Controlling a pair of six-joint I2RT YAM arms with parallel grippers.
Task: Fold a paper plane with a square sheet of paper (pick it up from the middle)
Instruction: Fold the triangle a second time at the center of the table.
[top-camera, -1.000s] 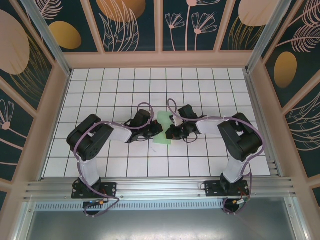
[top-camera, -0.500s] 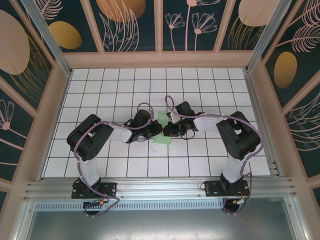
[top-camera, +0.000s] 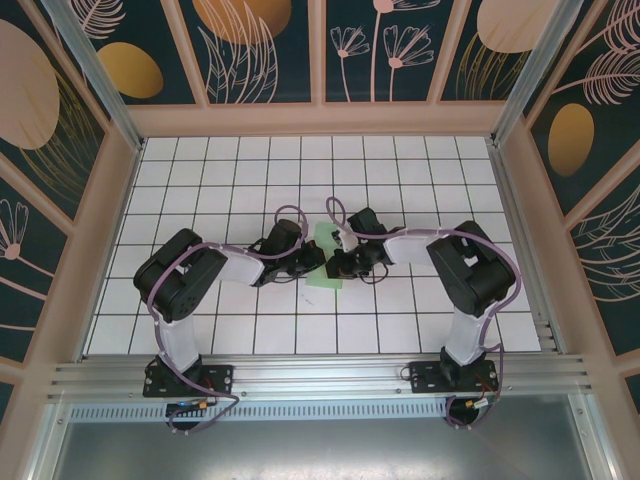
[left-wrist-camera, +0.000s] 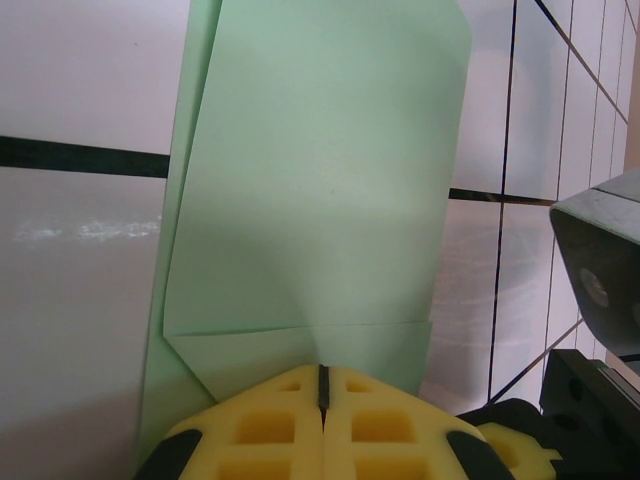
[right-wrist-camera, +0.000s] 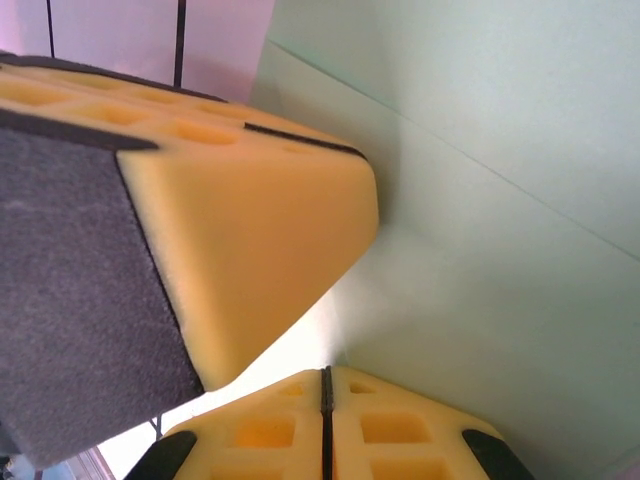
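The pale green paper (top-camera: 322, 279) lies partly folded in the middle of the table, between both grippers. In the left wrist view the paper (left-wrist-camera: 320, 190) stretches away flat, with a folded flap just ahead of my left gripper (left-wrist-camera: 322, 368). That gripper is shut, its tips resting on the paper's near edge. My right gripper (right-wrist-camera: 325, 372) is shut too, its tips at the paper (right-wrist-camera: 500, 220) beside the left gripper's yellow finger (right-wrist-camera: 250, 230). From above, the left gripper (top-camera: 315, 257) and right gripper (top-camera: 337, 262) meet over the sheet.
The white grid table (top-camera: 230, 170) is walled by wooden panels (top-camera: 320, 118) on three sides. An aluminium rail (top-camera: 320, 378) runs along the near edge by the arm bases. The right gripper's dark body (left-wrist-camera: 600, 270) sits close to the paper's right side.
The right arm has barely moved left, its gripper still over the paper next to the left gripper. The left arm and the paper have stayed put.
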